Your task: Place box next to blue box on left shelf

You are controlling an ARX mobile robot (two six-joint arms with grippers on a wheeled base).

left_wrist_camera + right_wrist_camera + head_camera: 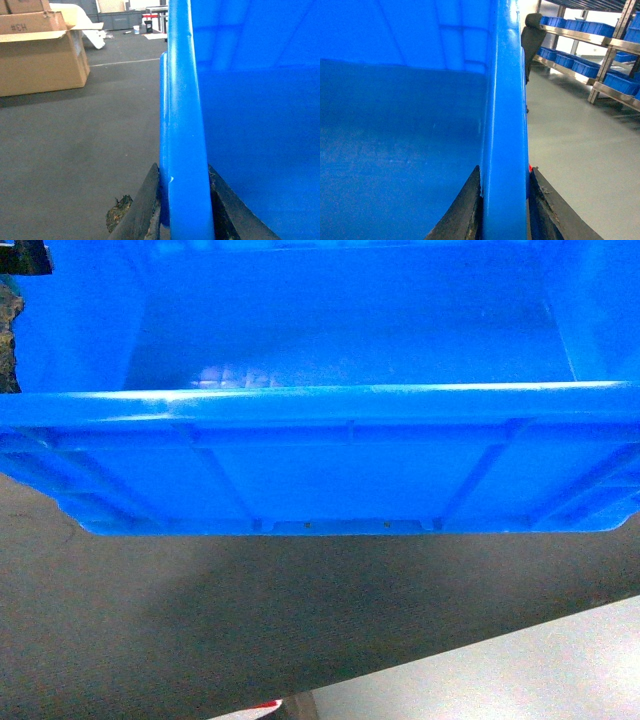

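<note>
The box [330, 455] hung in the air close before the head camera, open side up, held level. Its long axis ran left to right across the head view, with one ribbed long wall facing the camera and the smooth floor visible inside. No part of it rested on anything; dark grey floor [200, 620] lay below it, meeting a paler grey strip at lower right.

In the left wrist view, dark carpet-like floor stretched away to open cardboard cartons [40, 55] at upper left and some clutter far back. In the right wrist view, a pale glossy floor ran to metal racks [600, 55] loaded with small blue bins [585, 65]; the roller shelf itself could not be made out.

The left gripper [185, 210] sat at the box's left rim, one black finger [142, 210] on the outer side and the other inside, pinching the rim between them. The right gripper [505, 210] gripped the right rim the same way, its fingers [462, 210] pressed against both faces of the wall.
</note>
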